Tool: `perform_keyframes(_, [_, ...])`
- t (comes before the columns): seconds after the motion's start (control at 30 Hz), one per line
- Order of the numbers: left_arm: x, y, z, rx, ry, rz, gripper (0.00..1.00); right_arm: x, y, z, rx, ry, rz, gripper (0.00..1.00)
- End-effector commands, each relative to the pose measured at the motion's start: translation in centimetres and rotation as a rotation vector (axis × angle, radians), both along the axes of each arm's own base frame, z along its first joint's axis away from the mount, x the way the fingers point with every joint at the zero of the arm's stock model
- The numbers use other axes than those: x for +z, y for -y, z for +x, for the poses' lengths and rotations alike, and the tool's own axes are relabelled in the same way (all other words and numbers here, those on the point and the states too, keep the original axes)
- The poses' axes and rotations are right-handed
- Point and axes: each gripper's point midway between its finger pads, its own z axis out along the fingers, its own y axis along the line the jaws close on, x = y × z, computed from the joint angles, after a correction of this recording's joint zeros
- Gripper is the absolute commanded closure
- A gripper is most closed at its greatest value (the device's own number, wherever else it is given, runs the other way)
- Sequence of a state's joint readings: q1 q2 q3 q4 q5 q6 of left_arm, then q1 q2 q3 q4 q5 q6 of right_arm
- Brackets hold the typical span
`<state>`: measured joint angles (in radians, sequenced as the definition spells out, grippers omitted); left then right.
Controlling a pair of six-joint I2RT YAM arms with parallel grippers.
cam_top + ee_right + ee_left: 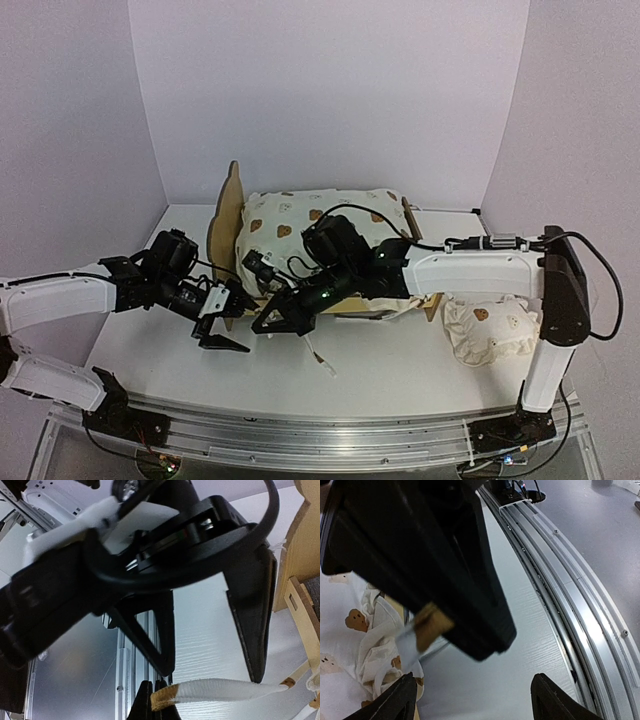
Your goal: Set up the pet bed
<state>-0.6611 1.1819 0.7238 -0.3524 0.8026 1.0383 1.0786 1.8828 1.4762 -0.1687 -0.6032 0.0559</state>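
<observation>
Plywood pet bed [225, 220] is set at table [400, 370] centre, cushion [320, 222] laid on it. Left gripper [474, 690], reached in from 9 o'clock, is spread wide, nothing held. Right gripper [152, 705], stretched from 3 o'clock, is pinched on a cushion tie [225, 690]. Pillow [490, 330] is placed at 4 o'clock.

Left end effector [475, 702] gapes wide; right end effector [154, 702] clamped.

In the top view the cushion [280, 215] and right arm [470, 268] hide most of the pet bed [224, 212], its base covered. A blurred black shape [420, 555] fills the left wrist view's upper left. In the right wrist view, the bottom edge cuts off the right gripper [153, 702] pinching a tie [220, 690].
</observation>
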Motion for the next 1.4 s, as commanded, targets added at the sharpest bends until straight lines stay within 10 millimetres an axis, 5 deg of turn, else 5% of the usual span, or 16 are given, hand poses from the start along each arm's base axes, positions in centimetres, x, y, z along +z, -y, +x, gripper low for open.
perform_keyframes(0.0, [3.0, 2.4, 0.9, 0.060, -0.001, -0.149, 0.22, 0.5, -0.9, 1.3, -0.100, -0.001, 0.059, 1.00])
perform_keyframes(0.43, [2.7, 2.8, 3.4, 0.166, 0.049, -0.162, 0.47, 1.2, -0.5, 0.3, -0.073, -0.058, 0.074, 1.00])
perform_keyframes(0.63, [2.0, -0.1, 5.5, 0.251, 0.180, -0.108, 0.50, 0.0, 1.8, 0.7, -0.130, -0.078, 0.011, 1.00])
perform_keyframes(0.83, [4.1, 0.6, 3.7, 0.147, 0.231, -0.229, 0.36, 0.0, 1.4, 0.7, -0.116, -0.098, 0.007, 1.00])
perform_keyframes(1.0, [2.4, 3.1, 2.0, 0.077, 0.231, -0.207, 0.38, 0.8, 1.1, 0.5, -0.094, -0.096, 0.027, 1.00])
perform_keyframes(1.37, [3.2, 4.5, 2.3, 0.052, 0.268, -0.264, 0.75, 1.0, 1.3, 0.2, -0.091, -0.107, 0.028, 1.00])
